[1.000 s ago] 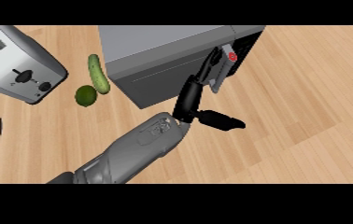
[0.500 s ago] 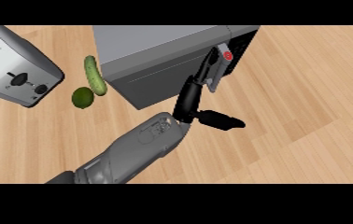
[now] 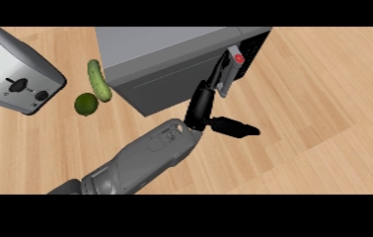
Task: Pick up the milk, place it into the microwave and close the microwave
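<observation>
One open hand (image 3: pixel 207 107) against the microwave (image 3: pixel 171 63) door

— Where am I working?
— A kitchen. Below me runs a light wooden counter (image 3: pixel 313 107), with a grey microwave (image 3: pixel 164 58) at its far edge, a silver toaster (image 3: pixel 25 85) toward the left edge, and a cucumber (image 3: pixel 97 79) and lime (image 3: pixel 86 104) between them.

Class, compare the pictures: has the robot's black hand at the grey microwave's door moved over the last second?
No clear move. The black hand rests its straight fingers against the grey microwave's door, as before, and sits equally far from the green cucumber.
</observation>
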### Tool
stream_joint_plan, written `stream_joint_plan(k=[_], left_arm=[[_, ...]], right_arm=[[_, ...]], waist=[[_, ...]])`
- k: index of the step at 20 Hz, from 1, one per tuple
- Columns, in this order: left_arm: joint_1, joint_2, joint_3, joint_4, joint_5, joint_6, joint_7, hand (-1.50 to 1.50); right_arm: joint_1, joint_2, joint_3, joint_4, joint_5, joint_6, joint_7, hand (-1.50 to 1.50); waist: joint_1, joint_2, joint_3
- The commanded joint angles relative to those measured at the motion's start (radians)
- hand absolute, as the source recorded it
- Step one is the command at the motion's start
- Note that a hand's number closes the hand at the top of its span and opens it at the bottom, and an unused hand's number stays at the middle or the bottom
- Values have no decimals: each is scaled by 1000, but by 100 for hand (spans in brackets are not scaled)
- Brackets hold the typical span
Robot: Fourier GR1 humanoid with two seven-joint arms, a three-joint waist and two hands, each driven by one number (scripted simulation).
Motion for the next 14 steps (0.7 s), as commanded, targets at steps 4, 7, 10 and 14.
stream_joint_plan(k=[4, 7, 10, 14], left_arm=[[-63, -6, 20, 52, 55, 0, 12, -150], [-67, -6, 13, 65, 70, -2, 11, -150], [-81, -6, 14, 68, 86, -2, 2, -150], [-74, -6, -9, 73, 99, -5, -12, -150]], right_arm=[[-13, -22, 3, 8, -31, 21, 17, -150], [-23, -32, -1, 1, -50, 17, 27, -150], [-22, -38, 0, 2, -60, 23, 32, -150], [-45, -40, 5, -2, -74, 12, 42, -150]], waist=[[-15, 7, 2], [-14, 2, 1], [-18, -1, 1], [-17, 6, 0]])
